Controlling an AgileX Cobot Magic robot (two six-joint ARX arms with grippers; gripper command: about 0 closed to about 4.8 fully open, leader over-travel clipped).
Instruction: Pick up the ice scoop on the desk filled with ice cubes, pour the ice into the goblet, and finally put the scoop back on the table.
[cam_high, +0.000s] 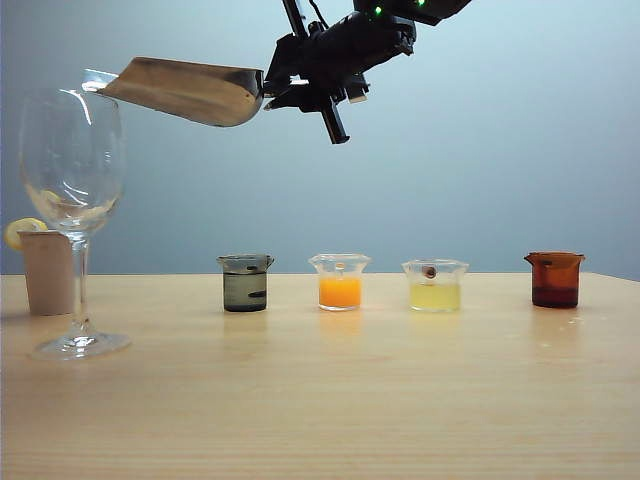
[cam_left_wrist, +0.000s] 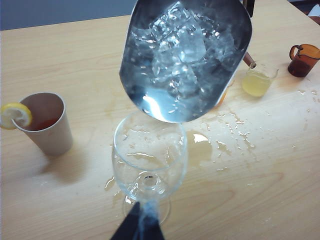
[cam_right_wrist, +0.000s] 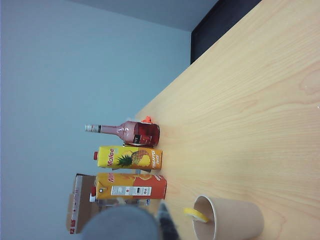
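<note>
The right arm's blocky matte-black gripper had black cables above and small green lights.

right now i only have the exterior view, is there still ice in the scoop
Observer: Yes. The left wrist view shows a heap of ice in the scoop, which the right tool holds by the handle above the goblet.
Operator: desk dry
Observer: No. There is a puddle beside the goblet and drops across the desk.
Operator: where's the left tool
Observer: The left tool shows only as a dark tip above the goblet's foot. It is shut.
</note>
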